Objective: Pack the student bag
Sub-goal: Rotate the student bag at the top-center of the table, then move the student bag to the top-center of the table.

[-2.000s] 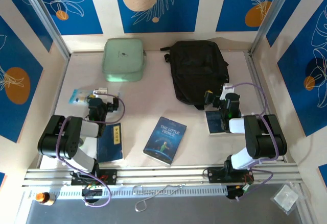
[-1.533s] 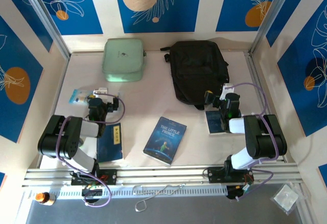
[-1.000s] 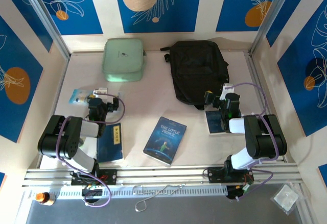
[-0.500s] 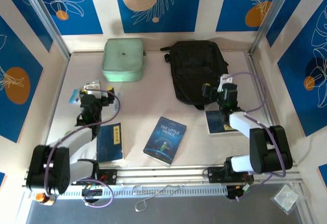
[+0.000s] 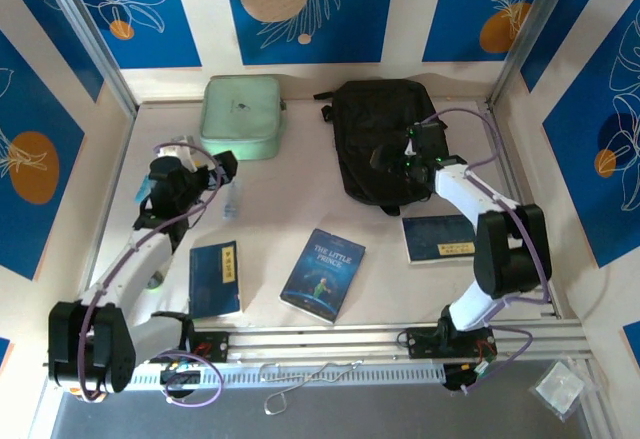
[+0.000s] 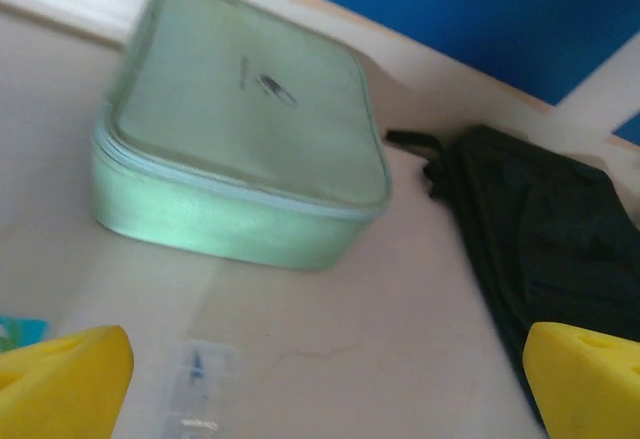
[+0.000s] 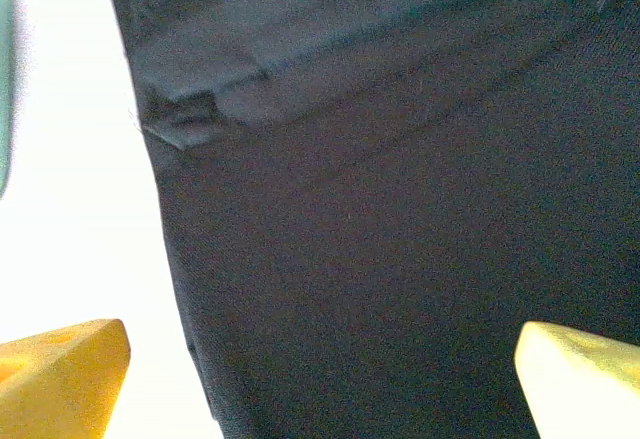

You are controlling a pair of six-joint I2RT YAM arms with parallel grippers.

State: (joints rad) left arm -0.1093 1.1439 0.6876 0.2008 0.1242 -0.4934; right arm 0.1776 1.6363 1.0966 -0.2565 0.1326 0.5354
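Over the backpack (image 5: 385, 109): my right gripper (image 5: 393, 154), jaws spread, empty.
Left of backpack: my left gripper (image 5: 205, 164), jaws spread, empty.

This was a robot test cell in a lab: a pale table (image 5: 300, 194) boxed in by blue-and-orange printed wall panels (image 5: 300, 4) on bare metal posts (image 5: 90, 44), with two robot arms (image 5: 128, 257) bolted to an aluminium rail (image 5: 320, 344) at its near edge.
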